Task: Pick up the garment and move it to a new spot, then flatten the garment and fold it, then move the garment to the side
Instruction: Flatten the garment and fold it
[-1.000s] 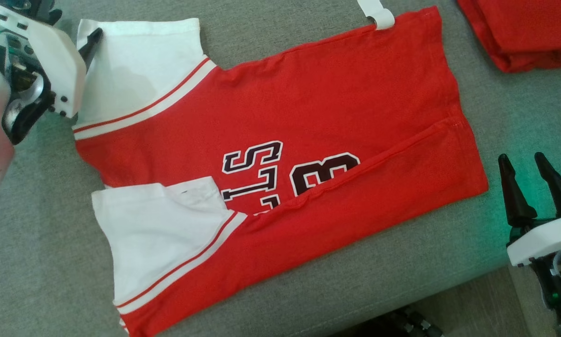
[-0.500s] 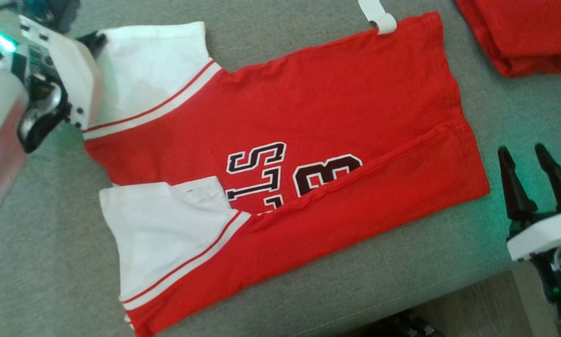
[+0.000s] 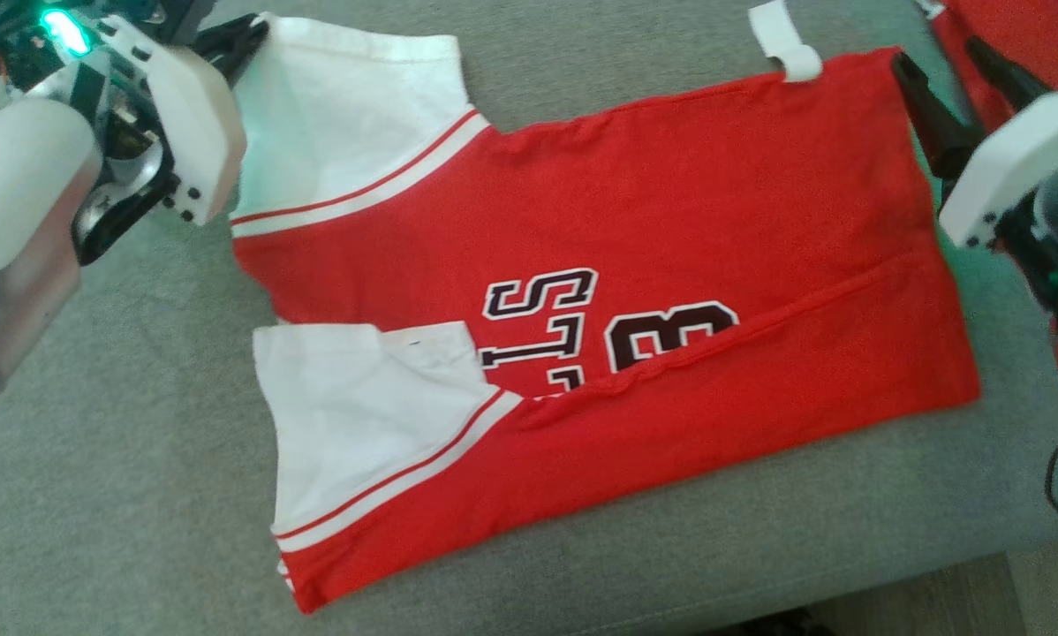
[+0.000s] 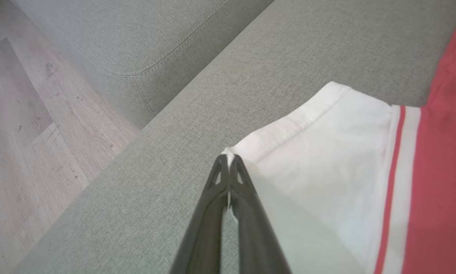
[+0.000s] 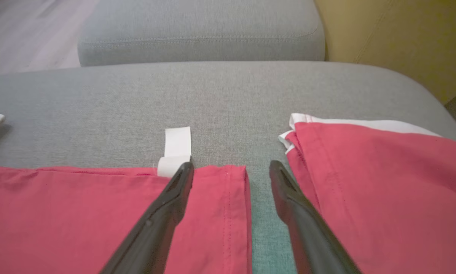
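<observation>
- On the grey sofa cushion [image 3: 96, 486], the garment [image 3: 670, 221] lies spread flat, its near long edge already folded up over the dark lettering [image 3: 670, 336].
- Change, left: the left gripper [image 4: 228, 163] had its jaws apart beside the far sleeve [image 4: 327, 152] a second ago. They are now pressed together, pinching the sleeve's hemmed corner.
- Change, right: the right gripper [image 5: 231, 167] has travelled from the near hem corner to the far one. Its jaws are spread and straddle that corner without gripping, one finger beside the white label [image 5: 176, 146].
- Meaning: one end of the far edge is secured and the other is not, so the second lengthwise fold probably waits on the right jaws closing.
- Materials: soft matte red jersey, white sleeves with red-and-white striped bands, and stitched hems. The cloth is limp and likely to sag between two pinch points.
- Surroundings: the cushion is coarse woven fabric with rounded, seamed edges. A second red garment [image 5: 365, 171] lies folded just beside one right finger, and the floor [image 4: 22, 133] is pale wood-grain.
</observation>
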Robot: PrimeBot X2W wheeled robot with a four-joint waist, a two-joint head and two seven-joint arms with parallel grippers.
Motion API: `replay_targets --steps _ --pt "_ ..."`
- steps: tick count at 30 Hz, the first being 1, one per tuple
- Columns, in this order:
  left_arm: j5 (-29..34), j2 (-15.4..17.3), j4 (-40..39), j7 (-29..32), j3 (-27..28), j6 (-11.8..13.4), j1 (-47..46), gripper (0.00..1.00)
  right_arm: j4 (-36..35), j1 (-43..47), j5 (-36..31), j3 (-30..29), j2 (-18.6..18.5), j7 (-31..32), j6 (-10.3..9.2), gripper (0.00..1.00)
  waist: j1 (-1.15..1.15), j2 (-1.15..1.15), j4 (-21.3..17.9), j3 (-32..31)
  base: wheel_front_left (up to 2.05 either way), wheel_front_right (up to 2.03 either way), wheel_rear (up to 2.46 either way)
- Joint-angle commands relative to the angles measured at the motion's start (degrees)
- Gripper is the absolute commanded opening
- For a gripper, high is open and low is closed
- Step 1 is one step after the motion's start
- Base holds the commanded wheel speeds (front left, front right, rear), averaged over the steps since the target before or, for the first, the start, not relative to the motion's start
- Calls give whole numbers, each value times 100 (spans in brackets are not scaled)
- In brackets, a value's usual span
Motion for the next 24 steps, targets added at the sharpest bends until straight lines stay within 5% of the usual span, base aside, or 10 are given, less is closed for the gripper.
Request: replay_targets --steps 1,7,22,24 --pt "-46 134 -138 -59 163 11 -367 0 206 -164 23 101 -68 107 39 100 0 0 107 37 0 0 0" --pt "-59 96 -207 -176 40 11 -477 0 1101 -704 237 402 1 215 39 100 0 0 230 61 0 0 0" --pt "-139 124 -160 -265 -54 11 -533 0 1738 -1139 798 957 -47 -154 39 100 0 0 336 132 0 0 0" --pt "-138 125 -153 -271 -59 11 -536 0 1811 -1174 832 1020 -61 -203 39 72 0 0 345 136 0 0 0"
